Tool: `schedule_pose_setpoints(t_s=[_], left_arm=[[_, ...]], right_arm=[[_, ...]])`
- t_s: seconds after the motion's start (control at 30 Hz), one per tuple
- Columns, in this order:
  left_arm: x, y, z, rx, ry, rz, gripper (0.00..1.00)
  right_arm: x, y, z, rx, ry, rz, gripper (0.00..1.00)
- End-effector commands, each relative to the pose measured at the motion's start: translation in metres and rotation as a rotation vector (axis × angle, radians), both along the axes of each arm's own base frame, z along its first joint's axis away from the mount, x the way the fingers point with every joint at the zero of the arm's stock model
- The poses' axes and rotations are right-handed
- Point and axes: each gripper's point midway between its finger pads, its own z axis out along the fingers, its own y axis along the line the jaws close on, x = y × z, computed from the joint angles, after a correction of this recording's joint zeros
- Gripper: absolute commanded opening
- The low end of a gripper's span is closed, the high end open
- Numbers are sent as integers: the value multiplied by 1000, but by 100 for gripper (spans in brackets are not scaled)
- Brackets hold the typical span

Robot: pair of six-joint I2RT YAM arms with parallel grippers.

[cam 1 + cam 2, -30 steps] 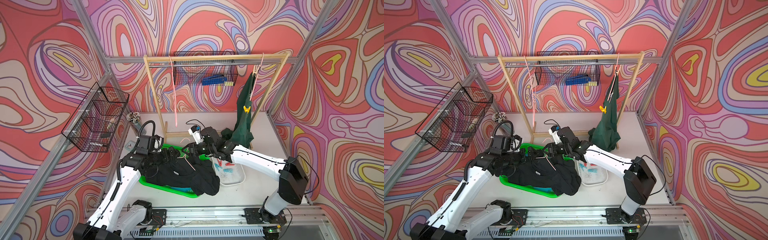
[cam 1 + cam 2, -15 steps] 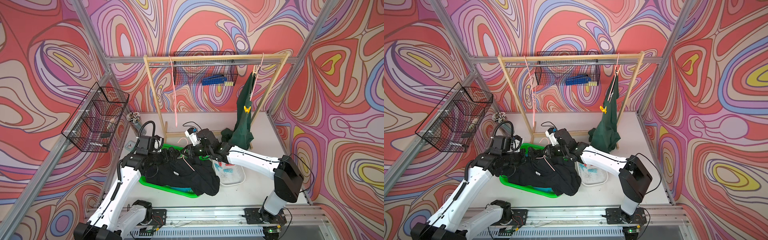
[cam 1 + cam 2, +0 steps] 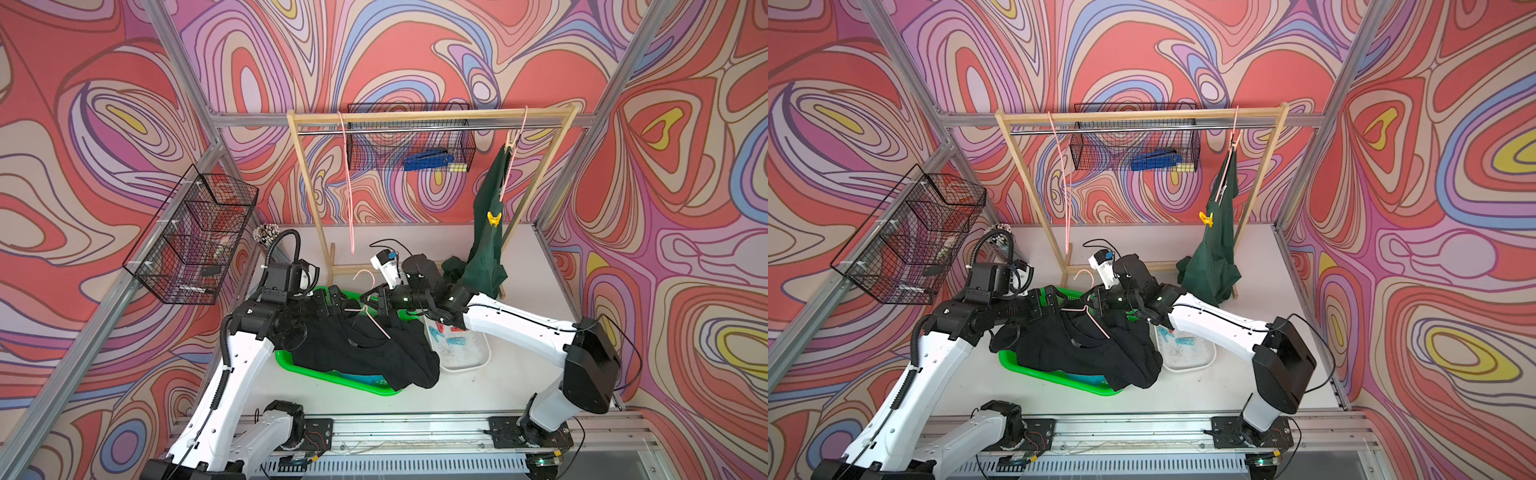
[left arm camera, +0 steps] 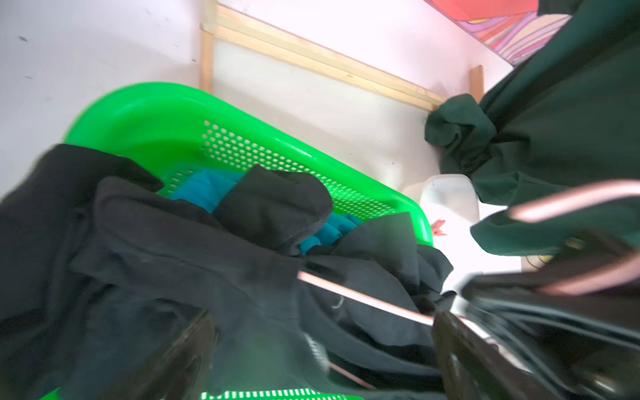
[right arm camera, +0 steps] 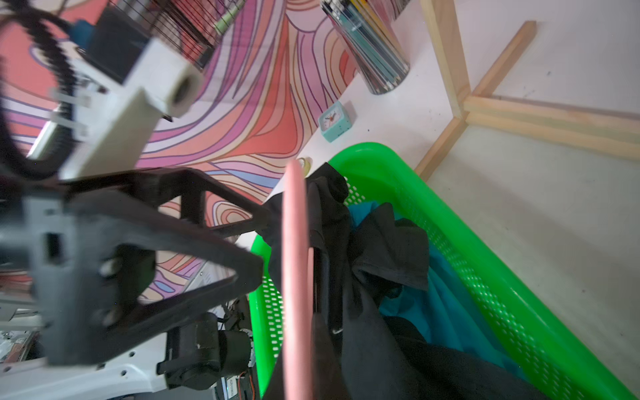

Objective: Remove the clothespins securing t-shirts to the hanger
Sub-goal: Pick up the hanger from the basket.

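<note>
A black shirt [image 3: 365, 353] lies crumpled over a green basket [image 3: 286, 361] at centre frame, with a pink hanger [image 3: 376, 323] on top. A dark green shirt [image 3: 486, 257] hangs at right, a yellow peg [image 3: 493, 219] clipped on it. The tabletop [image 3: 519, 382] is white and the walls are swirl-patterned. The right hand [image 3: 376, 306] is clamped on the pink hanger just above the black shirt; the left hand [image 3: 334, 305] gapes wide beside it

Swirling red, pink and purple patterned walls [image 3: 415, 50] enclose a white matte tabletop [image 3: 469, 395], framed by silver aluminium posts [image 3: 178, 54]. A pale wooden clothes rack [image 3: 428, 114] stands at the back; black wire baskets [image 3: 195, 232] hang on the walls.
</note>
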Motion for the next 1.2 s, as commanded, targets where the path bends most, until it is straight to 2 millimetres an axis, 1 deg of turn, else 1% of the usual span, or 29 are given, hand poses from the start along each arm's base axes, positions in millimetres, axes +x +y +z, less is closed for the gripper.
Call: schedule_pose_setpoints(t_s=[0.0, 0.1, 0.2, 0.33, 0.4, 0.63, 0.8, 0.97, 1.0, 1.07, 1.17], left_arm=[[-4, 18, 0, 65, 19, 37, 100], [-1, 21, 6, 16, 32, 67, 100], [3, 24, 14, -48, 37, 111, 100], [7, 27, 24, -89, 16, 160, 100], [8, 28, 24, -101, 18, 181, 100], [14, 38, 3, -93, 72, 251, 100], [18, 48, -4, -57, 69, 300, 94], [18, 60, -11, 4, 76, 332, 82], [18, 62, -13, 15, 77, 339, 81], [18, 66, -16, 38, 77, 351, 81], [19, 69, -24, 50, 91, 361, 86]], right_arm=[[-9, -12, 40, 87, -98, 3, 0], [-15, -24, 60, 132, -139, -22, 0], [-23, -32, 73, 155, -170, -10, 0], [-29, -40, 78, 142, -200, -4, 0], [-32, -44, 78, 142, -212, -3, 0], [-43, -54, 83, 151, -239, 14, 0], [-49, -59, 86, 158, -249, 22, 0], [-52, -64, 89, 167, -259, 19, 0], [-53, -65, 91, 168, -263, 16, 0], [-54, -67, 94, 175, -269, 14, 0], [-56, -69, 96, 181, -273, 14, 0]])
